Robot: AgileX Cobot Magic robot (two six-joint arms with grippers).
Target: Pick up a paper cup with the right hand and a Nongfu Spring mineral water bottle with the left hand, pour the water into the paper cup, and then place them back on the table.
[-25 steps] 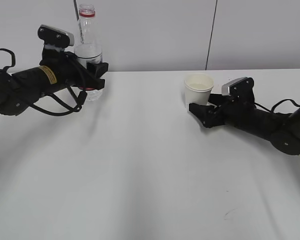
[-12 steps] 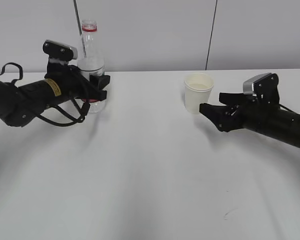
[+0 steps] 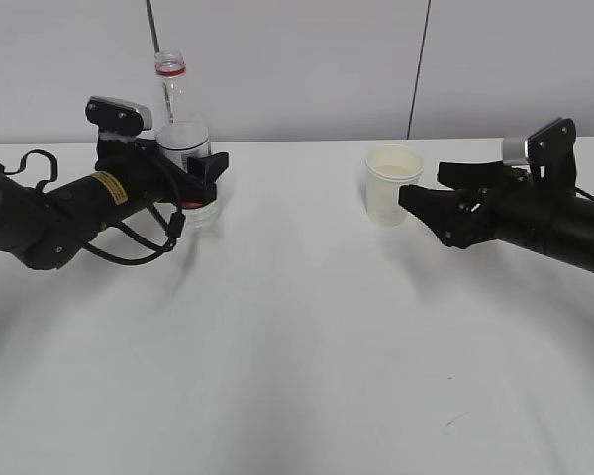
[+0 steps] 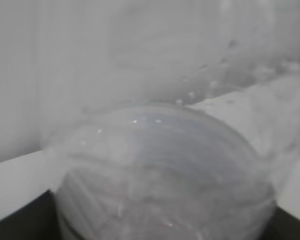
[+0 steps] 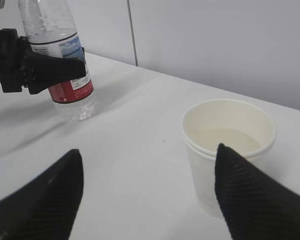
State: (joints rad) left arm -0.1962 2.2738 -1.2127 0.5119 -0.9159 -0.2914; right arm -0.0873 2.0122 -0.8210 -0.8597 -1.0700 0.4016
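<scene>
The paper cup stands upright on the white table with some water in it. My right gripper is open just right of the cup and holds nothing. In the right wrist view its gripper has its tips spread wide, with the cup beside the right tip. The Nongfu Spring bottle stands at the back left, uncapped, with its red-and-white label low. My left gripper is opening around it at label height. The bottle fills the blurred left wrist view.
A grey wall runs close behind the table's far edge. A small dark scratch marks the tabletop at the front right. The left arm's cable loops hang over the table near the bottle.
My right gripper has drawn back to the right, away from the cup, which stays standing. My left gripper and the bottle have shifted a little right and lower.
</scene>
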